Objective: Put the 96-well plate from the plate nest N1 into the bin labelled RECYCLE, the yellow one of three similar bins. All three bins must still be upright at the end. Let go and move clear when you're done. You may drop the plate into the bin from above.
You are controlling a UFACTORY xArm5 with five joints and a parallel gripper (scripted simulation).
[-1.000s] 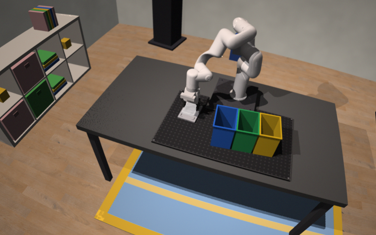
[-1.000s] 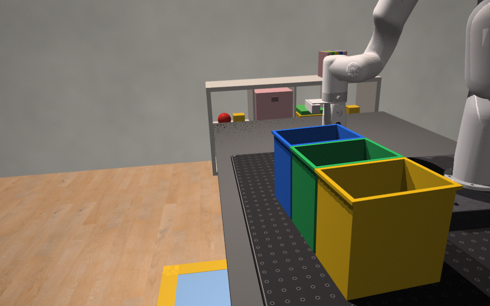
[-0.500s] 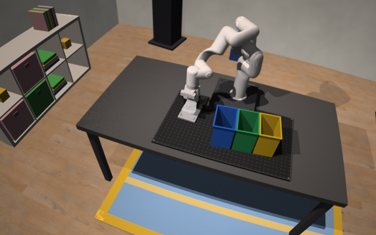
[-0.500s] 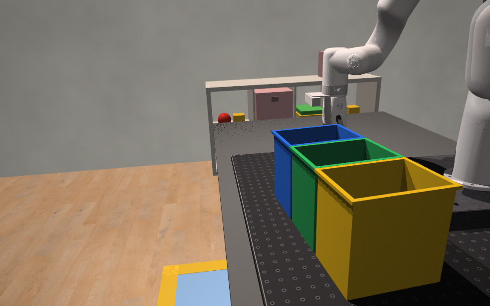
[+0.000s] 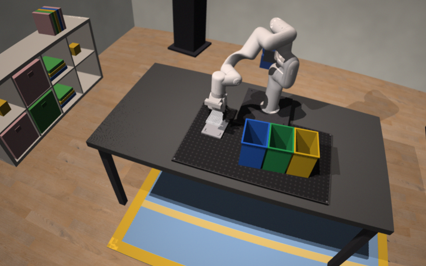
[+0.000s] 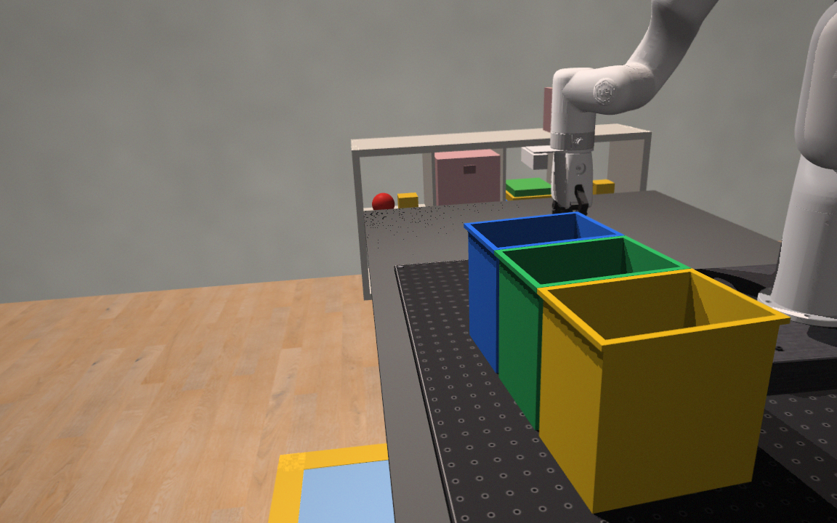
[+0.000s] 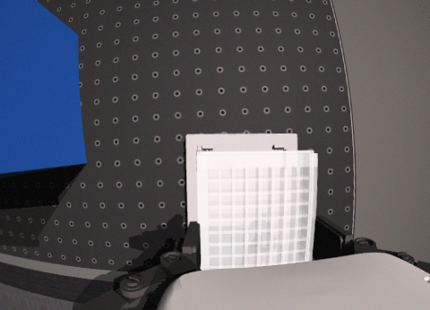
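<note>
The white 96-well plate (image 7: 257, 209) (image 5: 215, 118) is held between my gripper's fingers, lifted a little above the white plate nest N1 (image 7: 242, 144) (image 5: 213, 131). My gripper (image 5: 217, 113) is shut on the plate's two long sides. In the exterior view the gripper (image 6: 569, 201) shows behind the blue bin and the plate is hidden. The yellow bin (image 5: 304, 152) (image 6: 655, 377) stands upright at the right end of a row of three bins, well to the right of the gripper.
A blue bin (image 5: 254, 142) (image 7: 36, 83) and a green bin (image 5: 279, 147) stand upright beside the yellow one on the perforated baseplate. The blue bin is closest to the gripper. The arm's base (image 5: 270, 105) stands behind the bins. A shelf (image 5: 32, 82) stands off the table at left.
</note>
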